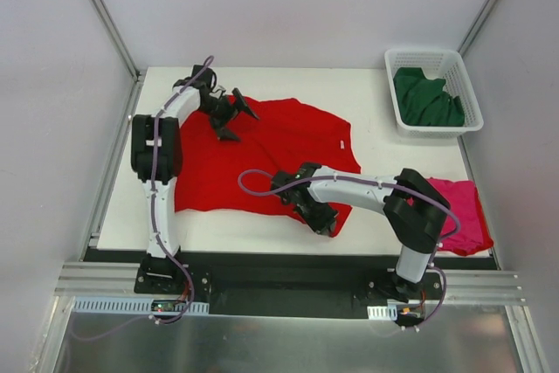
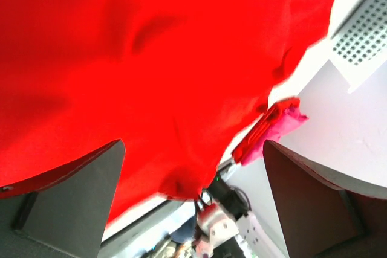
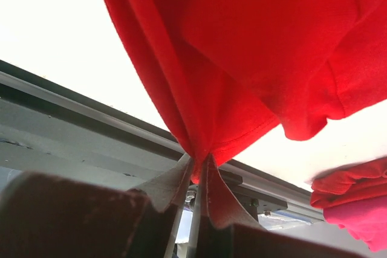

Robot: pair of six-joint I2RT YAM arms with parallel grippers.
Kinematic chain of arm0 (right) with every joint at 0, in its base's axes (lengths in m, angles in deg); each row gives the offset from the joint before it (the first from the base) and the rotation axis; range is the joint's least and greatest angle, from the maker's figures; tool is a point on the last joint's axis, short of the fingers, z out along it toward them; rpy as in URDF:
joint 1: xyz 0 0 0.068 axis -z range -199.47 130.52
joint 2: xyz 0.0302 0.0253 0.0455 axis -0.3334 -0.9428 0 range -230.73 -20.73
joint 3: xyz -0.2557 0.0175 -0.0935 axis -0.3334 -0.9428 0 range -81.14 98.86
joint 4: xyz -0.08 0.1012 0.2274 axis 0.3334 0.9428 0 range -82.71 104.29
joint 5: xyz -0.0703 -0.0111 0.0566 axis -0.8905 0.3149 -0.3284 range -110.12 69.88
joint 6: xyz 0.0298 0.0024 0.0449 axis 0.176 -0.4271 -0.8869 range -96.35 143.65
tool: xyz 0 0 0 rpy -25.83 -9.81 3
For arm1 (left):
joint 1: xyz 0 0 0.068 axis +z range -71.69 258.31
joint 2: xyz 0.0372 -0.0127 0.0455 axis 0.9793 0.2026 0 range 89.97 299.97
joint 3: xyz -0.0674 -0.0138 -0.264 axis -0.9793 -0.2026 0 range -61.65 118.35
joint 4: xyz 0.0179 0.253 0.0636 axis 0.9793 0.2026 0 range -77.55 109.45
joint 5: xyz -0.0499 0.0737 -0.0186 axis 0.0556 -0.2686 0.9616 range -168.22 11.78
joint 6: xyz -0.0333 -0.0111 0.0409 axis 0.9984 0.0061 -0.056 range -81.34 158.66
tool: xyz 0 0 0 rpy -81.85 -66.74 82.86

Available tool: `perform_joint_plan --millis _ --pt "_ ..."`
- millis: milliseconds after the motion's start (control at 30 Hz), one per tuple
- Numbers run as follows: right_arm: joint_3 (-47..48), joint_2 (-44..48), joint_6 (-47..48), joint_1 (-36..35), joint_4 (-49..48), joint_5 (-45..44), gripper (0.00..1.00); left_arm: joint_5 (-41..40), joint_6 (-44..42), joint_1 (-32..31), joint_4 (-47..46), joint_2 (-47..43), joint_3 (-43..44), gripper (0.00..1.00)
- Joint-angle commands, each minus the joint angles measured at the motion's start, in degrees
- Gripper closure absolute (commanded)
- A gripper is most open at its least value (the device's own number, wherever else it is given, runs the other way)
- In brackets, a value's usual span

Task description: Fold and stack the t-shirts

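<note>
A: Where is the red shirt [image 1: 262, 155]?
B: Spread on the counter [image 1: 376, 141], left of centre. Its long axis runs left to right, and the white neck label sits at the right end, so I take the hem to be on the left.

A: Who has hold of it?
B: The right gripper [image 3: 196, 161]. It is closed to a sliver on the shirt's near right corner, close to the counter's near edge. Its wrist view shows the cloth gathered into pleats between the pads and hanging from the pinch. I can't tell whether that corner is a sleeve.

A: And the other arm?
B: The left gripper [image 1: 231, 118] hangs over the shirt's far edge with its jaws spread wide and nothing in them. Red cloth lies just below it.

A: What does the fold turn on?
B: In my judgement, the pinched corner lies on the near side and has to cross the long axis towards the far edge. The left arm is nearer that edge and the hem.

A: How will it handle?
B: It is soft, matte, limp cotton with shallow wrinkles. It should drape and drag rather than hold a crease.

A: And the others?
B: The pink shirt [image 1: 463, 207] is folded at the counter's near right corner, beside the right arm. The green shirt [image 1: 428, 100] is bunched in the white lattice basket [image 1: 397, 121] at the far right.
</note>
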Motion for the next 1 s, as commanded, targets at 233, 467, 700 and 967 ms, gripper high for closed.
perform_joint_plan --millis 233,467,700,967 --pt "1.26 -0.09 -0.83 0.02 -0.45 2.57 0.99 -12.84 -10.75 5.64 21.17 -39.3 -21.9 0.01" --pt "1.79 0.26 -1.71 -0.51 -2.47 3.8 0.99 -16.28 -17.94 16.51 20.22 -51.71 -45.11 0.01" --pt "2.58 0.08 -2.41 -0.77 -3.88 5.3 0.99 -17.49 -22.54 23.4 15.49 -57.24 -55.04 0.01" --pt "1.88 -0.88 -2.33 -2.18 -6.78 7.58 0.99 -24.08 -22.71 26.74 14.16 -55.24 -54.62 0.01"
